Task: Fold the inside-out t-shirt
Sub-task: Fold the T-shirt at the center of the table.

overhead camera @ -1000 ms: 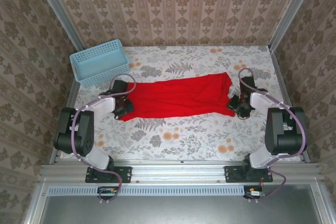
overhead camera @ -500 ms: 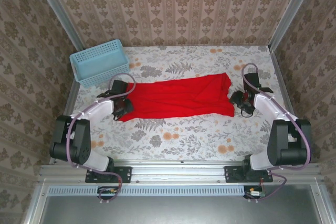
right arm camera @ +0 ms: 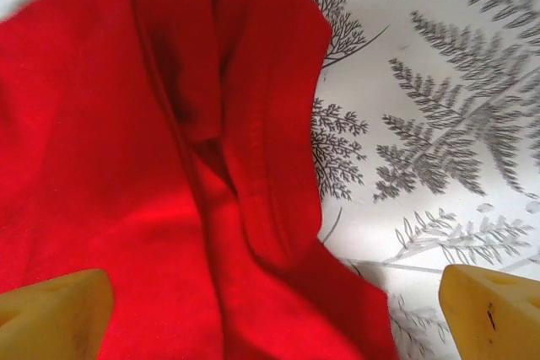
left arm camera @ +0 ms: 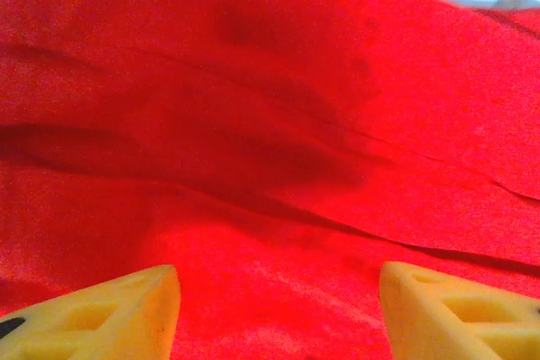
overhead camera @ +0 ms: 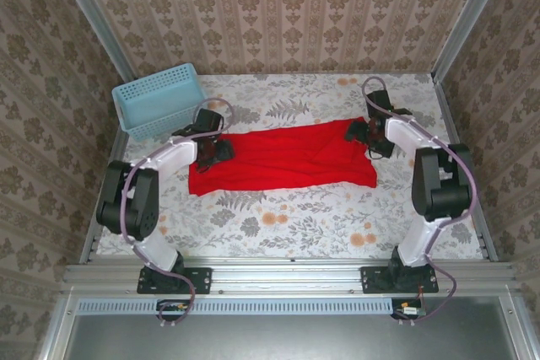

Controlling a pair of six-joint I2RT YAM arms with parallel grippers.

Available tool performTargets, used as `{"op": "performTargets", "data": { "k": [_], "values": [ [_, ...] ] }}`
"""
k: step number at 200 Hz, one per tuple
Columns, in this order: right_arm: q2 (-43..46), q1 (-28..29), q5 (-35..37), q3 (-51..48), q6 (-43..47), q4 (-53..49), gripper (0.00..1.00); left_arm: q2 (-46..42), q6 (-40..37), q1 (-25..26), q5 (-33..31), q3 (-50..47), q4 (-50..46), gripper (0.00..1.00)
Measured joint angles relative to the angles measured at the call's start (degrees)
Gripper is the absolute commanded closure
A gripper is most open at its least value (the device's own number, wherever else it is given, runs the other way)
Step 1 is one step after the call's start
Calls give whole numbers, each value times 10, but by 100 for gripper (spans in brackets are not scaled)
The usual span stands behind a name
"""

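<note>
Progress looks partial: the inside-out t-shirt (overhead camera: 283,158) lies across the middle of the table (overhead camera: 287,217) as a long flat band, so I judge the lengthwise fold done and the crosswise folds left. My left gripper (left arm camera: 278,309) hovers over its far-left corner, fingers parted and empty, and my right gripper (right arm camera: 274,309) over the far-right corner, spread wide. The blue basket (overhead camera: 160,100) stands apart at the far left, blocking nothing.

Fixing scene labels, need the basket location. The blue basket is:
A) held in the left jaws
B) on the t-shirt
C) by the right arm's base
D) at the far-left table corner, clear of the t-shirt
D: the blue basket sits at the far-left corner of the table, with bare tablecloth between it and the red t-shirt.
</note>
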State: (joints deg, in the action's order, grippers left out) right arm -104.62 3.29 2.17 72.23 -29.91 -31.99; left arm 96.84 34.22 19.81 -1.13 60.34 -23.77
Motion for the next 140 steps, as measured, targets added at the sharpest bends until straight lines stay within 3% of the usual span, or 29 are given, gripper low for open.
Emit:
{"op": "performTargets", "data": {
  "k": [47,140],
  "values": [
    [-69,17,0,37,0,-6,1,44,0,-30,23,-4,8,35],
    [-88,38,2,47,-5,-12,25,20,0,-46,41,-55,73,35]
  ]
}}
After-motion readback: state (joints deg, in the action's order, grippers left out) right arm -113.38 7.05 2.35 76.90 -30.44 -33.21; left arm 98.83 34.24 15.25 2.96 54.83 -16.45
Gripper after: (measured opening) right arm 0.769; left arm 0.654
